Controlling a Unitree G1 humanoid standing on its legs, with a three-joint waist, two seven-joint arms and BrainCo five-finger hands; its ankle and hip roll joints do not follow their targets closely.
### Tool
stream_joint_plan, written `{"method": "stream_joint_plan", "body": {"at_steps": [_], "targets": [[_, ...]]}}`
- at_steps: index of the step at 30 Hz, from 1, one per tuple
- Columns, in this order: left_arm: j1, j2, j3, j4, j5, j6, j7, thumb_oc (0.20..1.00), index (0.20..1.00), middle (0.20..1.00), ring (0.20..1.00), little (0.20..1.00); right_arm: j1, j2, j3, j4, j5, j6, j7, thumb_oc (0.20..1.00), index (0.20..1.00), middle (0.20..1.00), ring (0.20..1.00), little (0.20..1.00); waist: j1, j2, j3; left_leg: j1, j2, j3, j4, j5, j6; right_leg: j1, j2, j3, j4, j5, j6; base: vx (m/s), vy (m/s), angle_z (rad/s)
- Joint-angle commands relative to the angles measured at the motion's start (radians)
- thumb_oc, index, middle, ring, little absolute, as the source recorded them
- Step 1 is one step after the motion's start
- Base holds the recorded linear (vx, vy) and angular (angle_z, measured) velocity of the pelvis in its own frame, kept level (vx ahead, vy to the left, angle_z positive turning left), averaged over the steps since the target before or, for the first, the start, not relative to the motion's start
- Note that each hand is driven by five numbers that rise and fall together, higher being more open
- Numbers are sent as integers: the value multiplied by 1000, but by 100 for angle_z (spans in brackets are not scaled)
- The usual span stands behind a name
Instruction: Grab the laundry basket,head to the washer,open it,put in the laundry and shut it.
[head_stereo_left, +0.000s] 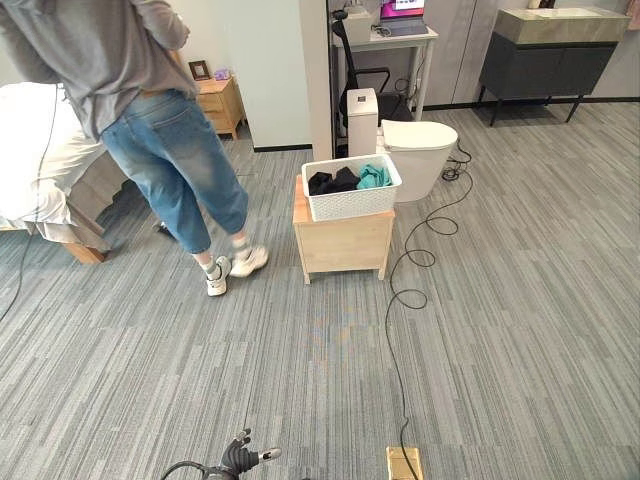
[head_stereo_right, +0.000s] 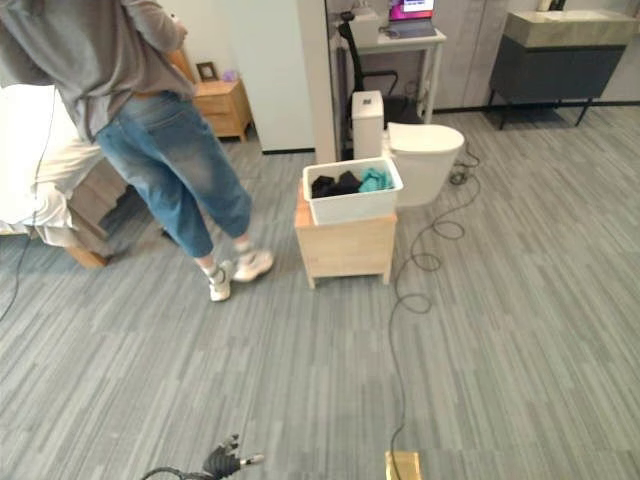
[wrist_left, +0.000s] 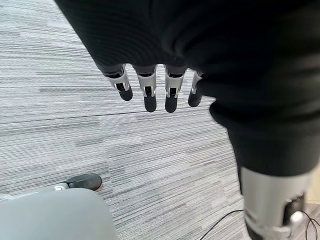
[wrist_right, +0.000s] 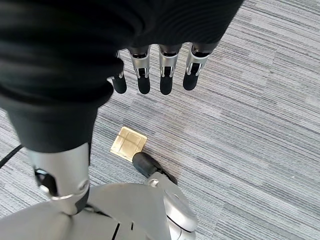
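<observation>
Underfoot, grey striped carpet floor (head_stereo_left: 520, 300) runs across the whole room. At the far left stands a bed with white bedding (head_stereo_left: 30, 150), and beside it a person in a grey top and blue cropped jeans (head_stereo_left: 150, 120) stands on the carpet with white shoes, turned away. Against the back wall at the right sits a dark grey cabinet with a stone-coloured top (head_stereo_left: 550, 50), and left of it a white desk (head_stereo_left: 400, 40) carrying an open laptop (head_stereo_left: 402, 15), with a black chair (head_stereo_left: 365, 75) tucked near it. A white toilet (head_stereo_left: 415, 150) stands in the middle distance. Just in front and left of the toilet is a small light wooden bedside table (head_stereo_left: 343, 240), and on its tabletop rests the white plastic laundry basket (head_stereo_left: 352, 195), upright, holding black and teal clothes (head_stereo_left: 348, 180). A second wooden nightstand (head_stereo_left: 222, 100) stands by the far wall behind the person. A brass floor plate (head_stereo_left: 404, 463) lies in the carpet close to the robot. The left hand (wrist_left: 155, 90) hangs over bare carpet with its fingers straight and relaxed, holding nothing. The right hand (wrist_right: 160, 75) hangs likewise above the carpet, fingers extended, holding nothing, well apart from the basket.
</observation>
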Motion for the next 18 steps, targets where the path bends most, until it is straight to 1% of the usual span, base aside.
{"method": "stream_joint_plan", "body": {"at_steps": [1,8,18], "targets": [[-71,2,2,74,1,-35,2,1000,1000,1000,1000,1000,-33,28,54,51,-5,-24,-5,1000,1000,1000,1000,1000,-4,-66,1,-16,9,-42,4,-70,-23,16,-79,22,8,-27,54,0,0,0],[-85,-1,25,87,-24,-34,11,1000,1000,1000,1000,1000,-27,30,65,40,2,-28,3,1000,1000,1000,1000,1000,-9,-75,-3,-18,14,-35,4,-71,-24,13,-76,29,8,-27,53,9,-24,-6],[-82,1,25,85,-30,-34,5,1000,1000,1000,1000,1000,-25,34,76,36,-4,-28,6,1000,1000,1000,1000,1000,-8,-79,-3,-15,18,-29,4,-73,-25,11,-72,34,8,-27,52,1,-4,-1]]}}
